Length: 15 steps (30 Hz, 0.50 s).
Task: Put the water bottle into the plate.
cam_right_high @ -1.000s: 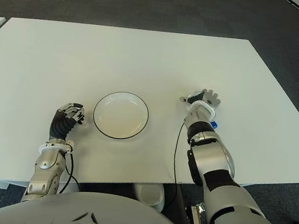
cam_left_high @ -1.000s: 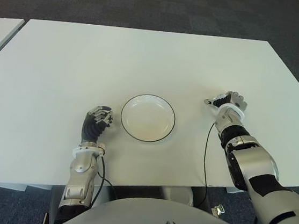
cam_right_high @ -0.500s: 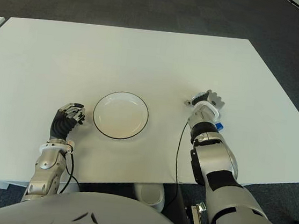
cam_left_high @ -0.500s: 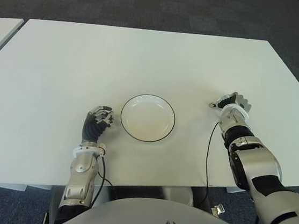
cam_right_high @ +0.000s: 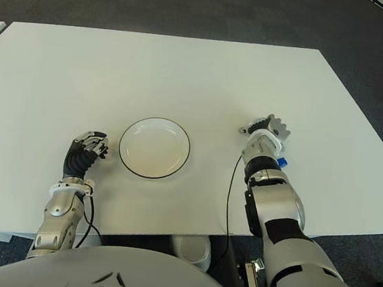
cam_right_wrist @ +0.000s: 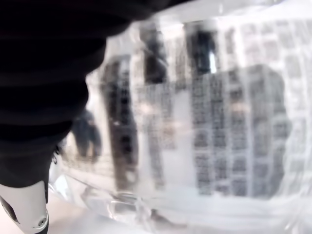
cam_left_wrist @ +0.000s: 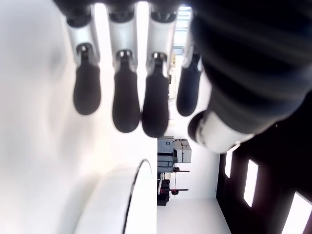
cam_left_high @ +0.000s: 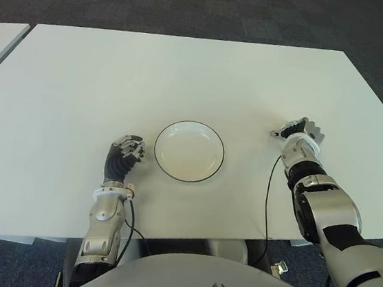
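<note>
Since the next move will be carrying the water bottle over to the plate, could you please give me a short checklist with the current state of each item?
1. Right hand closed on the water bottle: not yet, still closing; the right wrist view is filled with clear plastic against the palm, and a blue cap shows beside the wrist.
2. Bottle lifted off the table: cannot tell.
3. Plate free to receive it: ok; nothing lies in it.
4. Path from right hand to plate: ok; only bare table between.
5. Left hand out of the way: ok; it shows just left of the plate, fingers relaxed, holding nothing.
</note>
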Each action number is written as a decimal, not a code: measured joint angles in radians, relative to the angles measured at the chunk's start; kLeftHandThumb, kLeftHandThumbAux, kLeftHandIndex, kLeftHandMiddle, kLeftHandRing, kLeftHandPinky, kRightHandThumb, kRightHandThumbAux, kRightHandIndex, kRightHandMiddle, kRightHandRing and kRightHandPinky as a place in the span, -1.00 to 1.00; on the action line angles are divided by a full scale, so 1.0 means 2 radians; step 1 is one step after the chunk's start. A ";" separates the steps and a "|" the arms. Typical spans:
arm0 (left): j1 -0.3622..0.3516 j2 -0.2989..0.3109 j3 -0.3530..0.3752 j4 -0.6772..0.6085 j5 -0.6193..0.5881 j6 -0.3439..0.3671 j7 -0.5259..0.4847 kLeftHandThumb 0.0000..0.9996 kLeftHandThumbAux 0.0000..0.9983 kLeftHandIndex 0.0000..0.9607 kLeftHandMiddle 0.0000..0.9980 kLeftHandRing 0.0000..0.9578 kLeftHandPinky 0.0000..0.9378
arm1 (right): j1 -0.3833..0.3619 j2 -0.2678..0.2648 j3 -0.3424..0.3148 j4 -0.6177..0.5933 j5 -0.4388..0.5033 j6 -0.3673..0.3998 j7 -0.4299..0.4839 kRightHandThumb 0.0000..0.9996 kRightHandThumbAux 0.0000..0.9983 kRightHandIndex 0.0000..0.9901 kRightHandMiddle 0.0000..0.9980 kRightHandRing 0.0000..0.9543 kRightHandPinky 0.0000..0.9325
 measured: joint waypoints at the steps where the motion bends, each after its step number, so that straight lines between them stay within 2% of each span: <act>1: 0.000 0.000 0.000 0.000 0.000 0.000 0.000 0.41 0.44 -0.10 0.26 0.32 0.33 | 0.000 0.000 -0.001 0.000 0.001 -0.001 -0.001 0.37 0.46 -0.12 0.57 0.66 0.76; 8: 0.000 0.000 0.000 0.000 -0.001 0.000 0.000 0.41 0.44 -0.10 0.25 0.31 0.30 | 0.008 -0.002 -0.010 -0.003 0.007 -0.023 -0.011 0.37 0.46 -0.12 0.63 0.70 0.78; 15: 0.000 0.000 0.001 0.000 -0.001 0.000 0.000 0.41 0.43 -0.10 0.26 0.31 0.33 | 0.038 0.010 -0.038 -0.042 0.026 -0.062 -0.090 0.38 0.46 -0.12 0.66 0.73 0.79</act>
